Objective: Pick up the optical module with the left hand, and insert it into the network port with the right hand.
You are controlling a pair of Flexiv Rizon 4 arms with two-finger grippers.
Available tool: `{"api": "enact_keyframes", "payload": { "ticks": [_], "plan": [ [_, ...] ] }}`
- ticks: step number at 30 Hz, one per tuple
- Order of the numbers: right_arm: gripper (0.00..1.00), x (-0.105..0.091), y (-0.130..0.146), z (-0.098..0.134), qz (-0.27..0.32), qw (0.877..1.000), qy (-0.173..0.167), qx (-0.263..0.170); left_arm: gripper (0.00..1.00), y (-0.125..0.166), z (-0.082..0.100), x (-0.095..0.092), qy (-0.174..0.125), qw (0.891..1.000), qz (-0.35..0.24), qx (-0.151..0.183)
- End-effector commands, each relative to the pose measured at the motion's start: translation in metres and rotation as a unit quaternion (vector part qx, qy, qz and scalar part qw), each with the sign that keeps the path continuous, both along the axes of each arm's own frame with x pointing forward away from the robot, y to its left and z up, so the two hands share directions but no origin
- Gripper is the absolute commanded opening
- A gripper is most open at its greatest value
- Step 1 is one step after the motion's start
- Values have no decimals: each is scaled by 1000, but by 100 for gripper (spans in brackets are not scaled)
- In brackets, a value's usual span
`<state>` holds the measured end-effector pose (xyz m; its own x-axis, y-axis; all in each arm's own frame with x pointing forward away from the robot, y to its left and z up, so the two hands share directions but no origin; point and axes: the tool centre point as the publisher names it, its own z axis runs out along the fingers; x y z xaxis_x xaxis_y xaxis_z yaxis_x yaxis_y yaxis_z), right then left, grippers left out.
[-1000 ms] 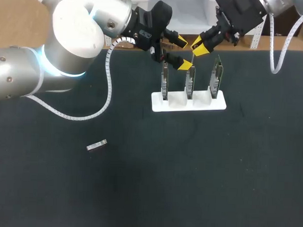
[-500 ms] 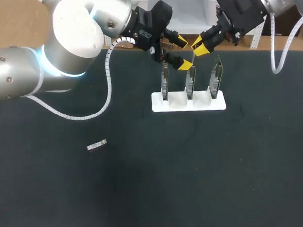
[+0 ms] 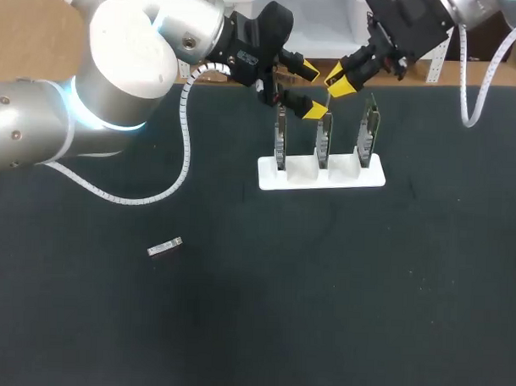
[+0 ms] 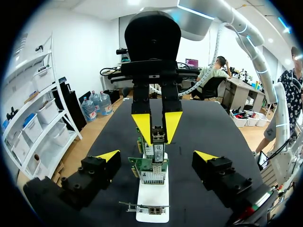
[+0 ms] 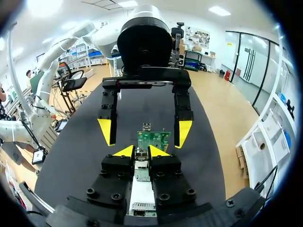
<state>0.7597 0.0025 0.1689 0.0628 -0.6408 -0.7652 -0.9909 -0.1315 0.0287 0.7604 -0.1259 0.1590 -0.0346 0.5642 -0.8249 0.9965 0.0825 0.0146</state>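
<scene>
Clenching the optical module (image 4: pixel 158 136), the right gripper (image 5: pixel 142 152) is needing a straight, gentle push into the middle card (image 3: pixel 324 138); the left gripper (image 4: pixel 156 156) is hanging released.

On my screen the worktop (image 3: pixel 339 297) reads as a flat, very dark green-black with no pattern. Above centre, the rack (image 3: pixel 321 175) is plain white. The cards (image 4: pixel 152 165) in it are green with silvery metal edges. The left gripper (image 3: pixel 311 91) and right gripper (image 3: pixel 340 82) are black with bright yellow tips. The optical module (image 5: pixel 141 163) between the right gripper's tips looks silver-grey. My left arm (image 3: pixel 118 61) is pale grey with a glowing light-blue ring, and its spiral hose (image 3: pixel 188 131) is white. A small silver piece (image 3: pixel 164 247) shows at lower left.
</scene>
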Motion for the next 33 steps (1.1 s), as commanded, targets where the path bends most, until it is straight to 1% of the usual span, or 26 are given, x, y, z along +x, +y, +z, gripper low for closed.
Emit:
{"api": "enact_keyframes", "payload": {
  "ticks": [1, 13, 27, 33],
  "plan": [
    [0, -1, 1, -1, -2, 1000, -3, 0, 100, -1, 1, 2, 1, 1000, -1, 3],
    [0, 1, 2, -4, -3, 1000, -1, -4, 100, -1, 1, 2, 1, 1000, -1, 3],
    [0, 1, -1, 1, -3, 1000, -5, -2, 100, -1, 1, 2, 1, 1000, -1, 3],
    [0, 0, -1, -1, -3, 1000, -5, -5, 100, -1, 1, 2, 1, 1000, -1, 3]
  ]
}}
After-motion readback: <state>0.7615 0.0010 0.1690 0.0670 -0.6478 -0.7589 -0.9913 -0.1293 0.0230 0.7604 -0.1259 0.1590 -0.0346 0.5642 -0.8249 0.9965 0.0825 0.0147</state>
